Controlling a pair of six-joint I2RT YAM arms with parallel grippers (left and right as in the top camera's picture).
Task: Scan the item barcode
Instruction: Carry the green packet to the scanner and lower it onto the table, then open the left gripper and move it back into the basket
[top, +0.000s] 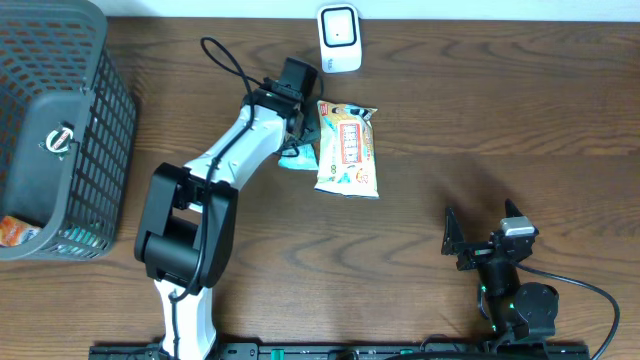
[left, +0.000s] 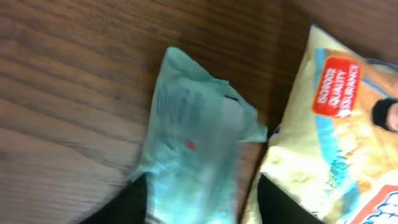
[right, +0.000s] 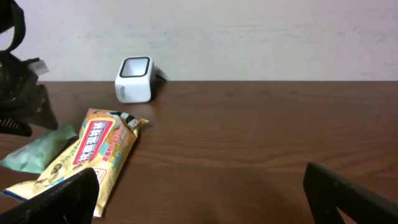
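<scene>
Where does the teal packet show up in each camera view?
Overhead: teal packet above centre, touching the left edge of the yellow snack bag.
Left wrist: middle of the frame, bag on its right.
Right wrist: far left, bag beside it.
Shared landmark: the yellow snack bag.

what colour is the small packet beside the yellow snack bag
The packet is pale mint green, clearest in the left wrist view.

Snack packet (top: 348, 150) — near scanner (top: 339, 38).

Glossy plastic snack bag (top: 347, 150) — crinkly shiny teal packet (left: 193, 155) — matt wood-grain table (top: 480, 120)
</scene>
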